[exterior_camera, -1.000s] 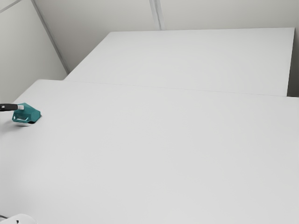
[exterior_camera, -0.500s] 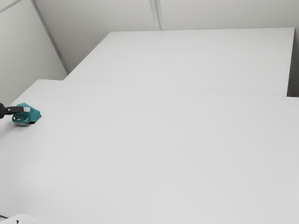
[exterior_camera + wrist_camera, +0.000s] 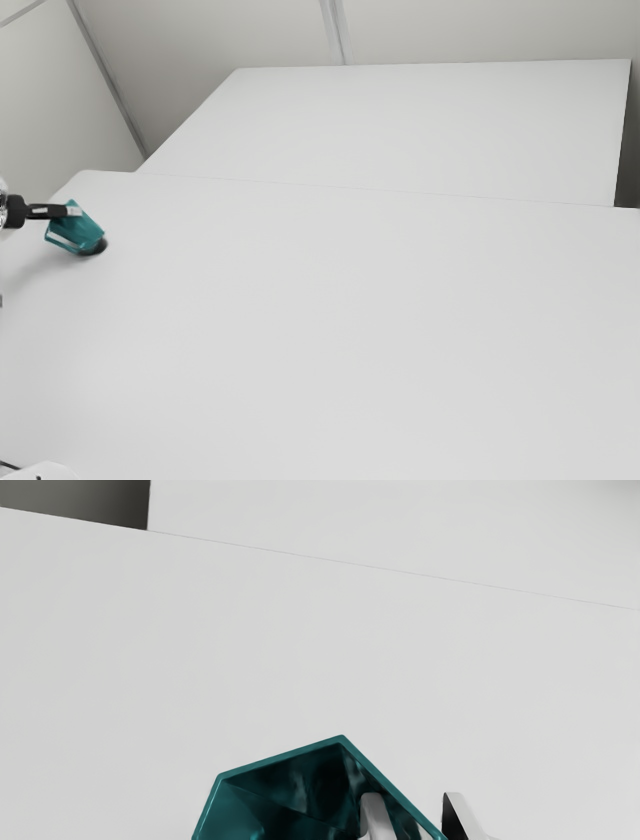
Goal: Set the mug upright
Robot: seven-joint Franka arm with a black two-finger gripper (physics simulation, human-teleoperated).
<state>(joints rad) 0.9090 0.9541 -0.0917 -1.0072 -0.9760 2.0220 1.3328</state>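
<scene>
Pincer (image 3: 74, 210) is clamped on the wall of the mug (image 3: 75, 228), as far as you can judge: in the wrist view you have one finger (image 3: 377, 817) inside the mouth and the other finger (image 3: 458, 812) outside, close on either side of the wall. The contact itself is hard to see, but the mug moving with your hand backs it up.

What changed: half a second ago the mug sat lower and lay flatter. Now it's shifted up and toward the exterior view's right with your pincer, and it's swung so the base points down and to that side, mouth up toward your hand. It's at the far left of the exterior view, near that edge of the table (image 3: 330, 330).

What it means for you: it's rotating the right way, but it's still leaning, so not upright yet. You can't tell whether the base edge touches the table or hangs just over it.

Next, I'd have you keep the grip, finish the rotation until the base is level, then lower it flat before you release. Watch out: you've only got it by the wall near the rim, so it could pivot or slip if the base catches. Let go at this lean and it probably tips back over.
</scene>
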